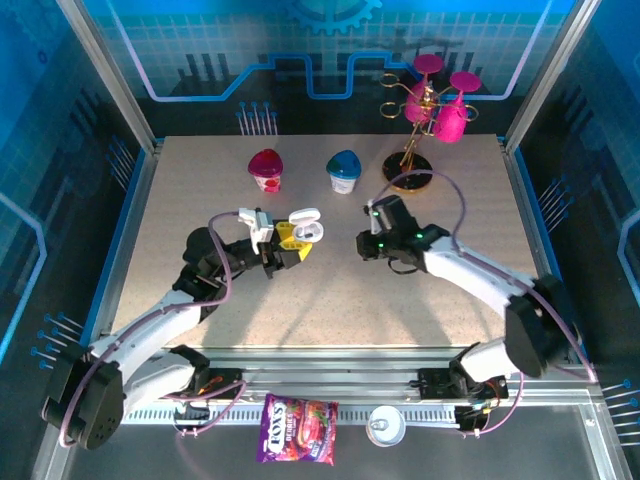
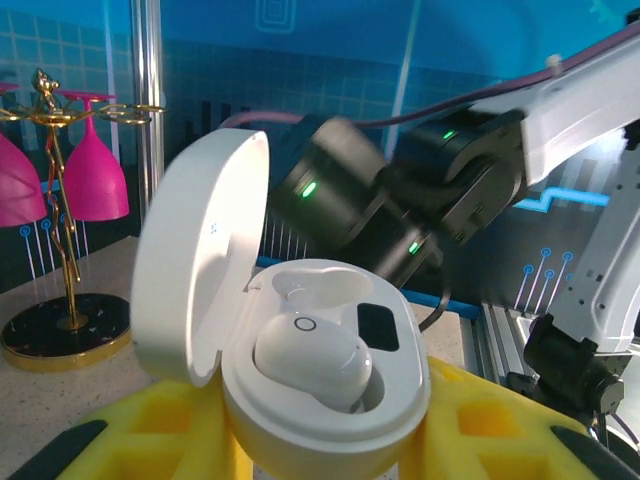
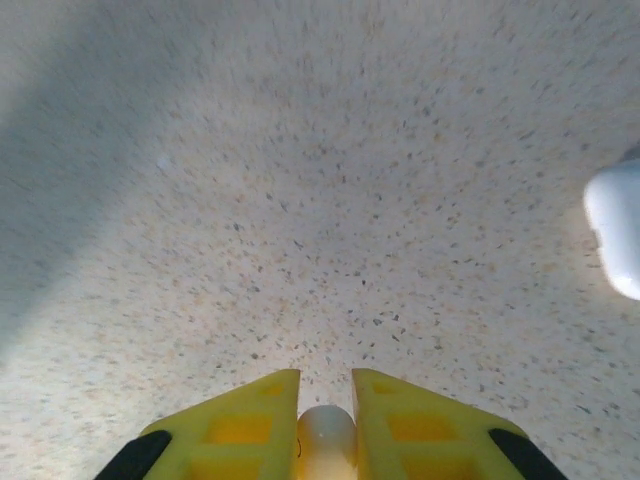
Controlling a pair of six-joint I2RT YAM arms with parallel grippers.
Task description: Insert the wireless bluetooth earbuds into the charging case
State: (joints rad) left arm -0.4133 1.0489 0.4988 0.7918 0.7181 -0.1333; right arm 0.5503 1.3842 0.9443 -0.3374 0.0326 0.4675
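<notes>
Blue panelled walls with circuit patterns enclose a speckled beige table (image 1: pixel 330 300).

Left arm: the left gripper (image 1: pixel 296 240) is raised over the middle of the table. Its yellow fingers (image 2: pixel 480 430) are clamped on either side of the charging case (image 2: pixel 330 440). The case is white, and its lid (image 2: pixel 195 270) is swung open to the left of the wrist view. One earbud (image 2: pixel 312 360) is seated in the near socket. The far socket (image 2: pixel 300 285) looks unoccupied.

Right arm: the right gripper (image 3: pixel 326 392) sits just right of the case, with its black wrist housing close behind the open case in the left wrist view. Its yellow fingers are drawn nearly together and pinch a second earbud (image 3: pixel 326 440), small and white, above bare tabletop. A white rounded object (image 3: pixel 615 240) cuts in at the right edge of that view. I cannot tell what it is.

Other items noted:
- A pink cup (image 1: pixel 265 170) and a teal cup (image 1: pixel 344 170) stand side by side towards the back of the table, well apart from both grippers.
- A gold rack (image 1: pixel 418 130) on a black base stands at the back right corner with pink glasses (image 1: pixel 450 120) hung on it.
- A candy bag (image 1: pixel 297 430) and a small round metal item (image 1: pixel 385 427) lie on the near ledge between the arm bases.
</notes>
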